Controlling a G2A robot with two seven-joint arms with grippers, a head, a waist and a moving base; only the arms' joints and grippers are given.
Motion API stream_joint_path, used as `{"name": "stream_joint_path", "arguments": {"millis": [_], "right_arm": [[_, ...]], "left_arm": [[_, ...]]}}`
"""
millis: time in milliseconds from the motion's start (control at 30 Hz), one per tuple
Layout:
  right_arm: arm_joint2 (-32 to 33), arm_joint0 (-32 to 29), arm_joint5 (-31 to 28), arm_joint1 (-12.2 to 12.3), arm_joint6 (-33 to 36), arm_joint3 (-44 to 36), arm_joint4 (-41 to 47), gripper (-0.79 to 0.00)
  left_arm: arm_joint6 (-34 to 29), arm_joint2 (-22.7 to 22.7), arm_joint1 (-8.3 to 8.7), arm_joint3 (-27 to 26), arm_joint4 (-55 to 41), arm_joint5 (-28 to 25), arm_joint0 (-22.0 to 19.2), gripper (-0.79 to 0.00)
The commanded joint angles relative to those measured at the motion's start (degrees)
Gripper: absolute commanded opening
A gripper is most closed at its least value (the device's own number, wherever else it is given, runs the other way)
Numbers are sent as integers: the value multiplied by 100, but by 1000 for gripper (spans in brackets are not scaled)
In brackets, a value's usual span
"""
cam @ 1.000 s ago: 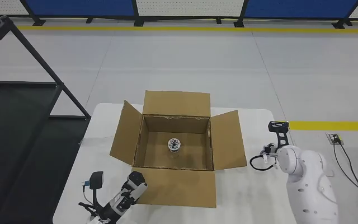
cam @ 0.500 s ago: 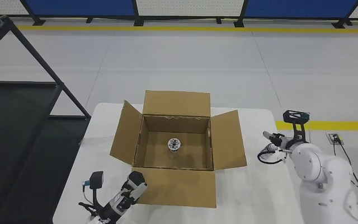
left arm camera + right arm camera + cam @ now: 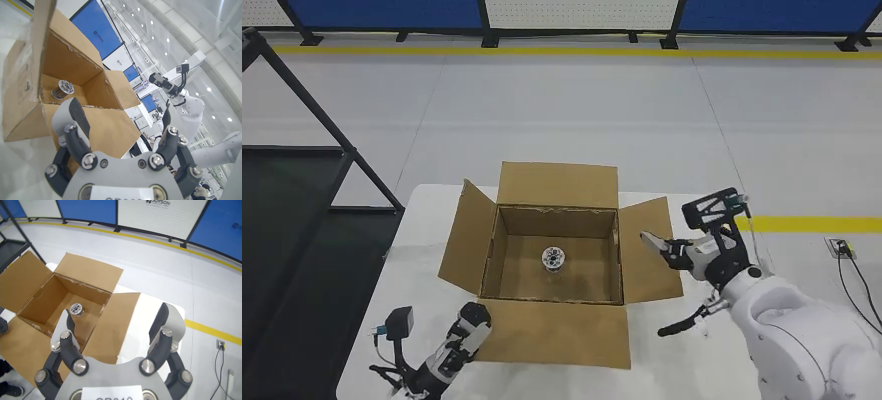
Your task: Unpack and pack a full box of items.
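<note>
The open cardboard box point(image 3: 557, 186) sits on the counter point(image 3: 425, 300), with one metal cylinder point(image 3: 554, 259) upright on its floor. The right pincer point(image 3: 116, 311) hovers above the box's right flap, spread wide and empty. The left pincer point(image 3: 121, 106), also wide open and empty, sits low by the box's near-left corner

Our two grippers, both with fingers parted and nothing between them.
We see our left gripper point(image 3: 121, 108) low at the near left, angled forward and upward. Our right gripper point(image 3: 115, 310) is raised on the right side, its wrist held roughly level and turned inward toward the middle, with the black pads set wide apart.
</note>
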Motion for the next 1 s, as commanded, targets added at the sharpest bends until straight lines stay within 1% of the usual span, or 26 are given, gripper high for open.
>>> {"name": "stream_joint_path", "arguments": {"millis": [0,100,233,367,533,633,700,833,967], "right_arm": [[-482,295,14,-33,51,251,-6,0],[-1062,794,74,-99,174,785,-16,0],[-1757,1522,238,-228,263,1746,4,0],[-2489,2202,456,-414,222,2929,3,0],[-3195,2972,598,-720,-22,4578,453,0],[-3517,3289,558,-909,-167,5407,815,0],[-3686,3434,498,-1027,-265,5802,1050,0],[-3946,3617,445,-1210,-363,6336,1262,0],[-4098,3703,448,-1344,-457,6668,1357,0]], "left_arm": [[84,-109,4,-27,-70,-60,74,0],[195,-309,12,-56,-211,-170,191,0],[289,-596,24,-43,-533,-333,386,0],[394,-898,31,35,-776,-491,572,0],[528,-1186,29,118,-981,-586,745,0],[564,-1296,24,128,-1083,-625,804,0],[556,-1346,22,128,-1143,-640,826,0],[507,-1385,19,132,-1199,-602,798,0],[415,-1347,15,119,-1200,-539,713,0]]}}
